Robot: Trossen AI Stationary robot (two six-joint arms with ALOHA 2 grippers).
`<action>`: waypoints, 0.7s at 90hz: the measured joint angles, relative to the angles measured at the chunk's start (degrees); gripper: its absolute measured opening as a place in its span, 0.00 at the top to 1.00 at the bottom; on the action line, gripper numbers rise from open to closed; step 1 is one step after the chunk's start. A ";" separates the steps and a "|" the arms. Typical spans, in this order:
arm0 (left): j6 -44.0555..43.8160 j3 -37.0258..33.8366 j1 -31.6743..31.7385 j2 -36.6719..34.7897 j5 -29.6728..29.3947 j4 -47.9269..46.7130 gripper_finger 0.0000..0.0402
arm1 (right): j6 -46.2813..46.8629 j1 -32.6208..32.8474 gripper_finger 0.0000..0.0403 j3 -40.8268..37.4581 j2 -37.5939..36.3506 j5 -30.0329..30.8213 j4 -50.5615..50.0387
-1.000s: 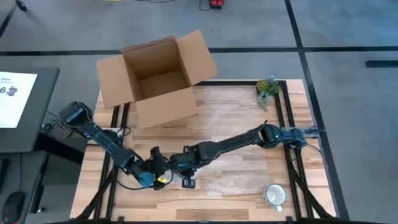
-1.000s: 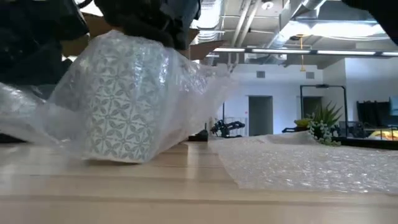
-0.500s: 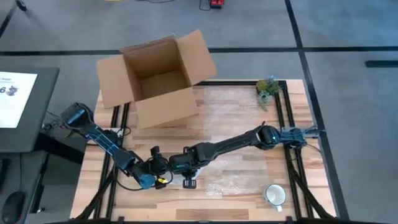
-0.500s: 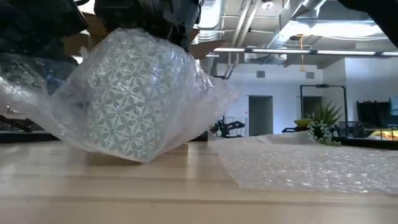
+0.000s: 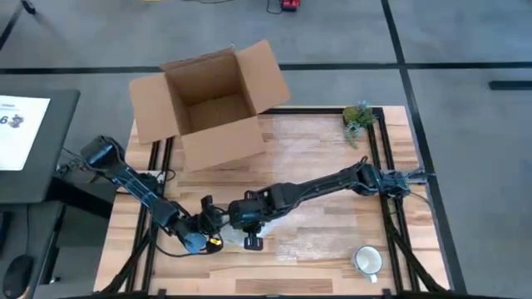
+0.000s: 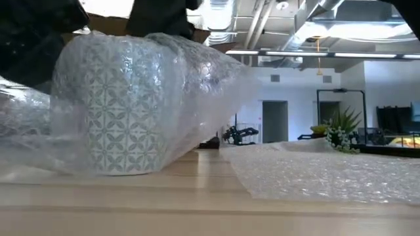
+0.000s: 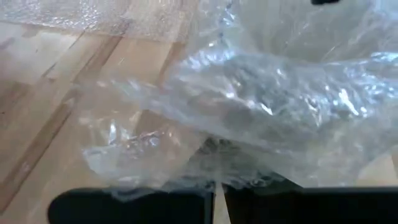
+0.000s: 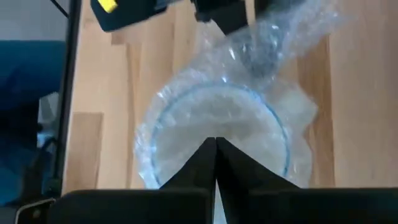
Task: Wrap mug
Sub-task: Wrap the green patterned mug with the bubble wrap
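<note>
A patterned mug [image 6: 118,121] stands upright on its base on the table, covered by a sheet of bubble wrap [image 6: 197,78]. In the right wrist view its round rim [image 8: 273,134] shows through the wrap. My right gripper [image 8: 216,144] points down over the mug's mouth, shut on the wrap. My left gripper [image 7: 217,185] is shut on a bunched part of the wrap beside the mug, at the near left of the table [image 5: 214,230]. In the high view the arms hide the mug. My left gripper pinches a bunched edge of the bubble wrap [image 7: 214,171] between its two fingers, low beside the mug, coming from the table's left. The wrap runs from there up over the mug. My right gripper comes from above, pointing down, its shut fingertips on the wrap over the middle of the mug's mouth [image 8: 216,127]. Whether it pinches the wrap or only presses on it, I cannot tell.
A second bubble wrap sheet [image 6: 328,172] lies flat right of the mug. A white mug [image 5: 366,260] stands at the near right corner. An open cardboard box [image 5: 212,104] is at the far left, and a small plant [image 5: 358,116] at the far right.
The wrapped mug has been tipped up off its base and then set down again; it now stands upright and a little farther toward the left in the low view. The bubble wrap has been drawn farther over its top.
</note>
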 joint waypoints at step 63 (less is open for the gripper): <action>-3.24 -0.09 -9.15 -17.16 0.07 -8.46 1.00 | -0.46 -0.40 1.00 3.54 6.62 -0.02 -2.68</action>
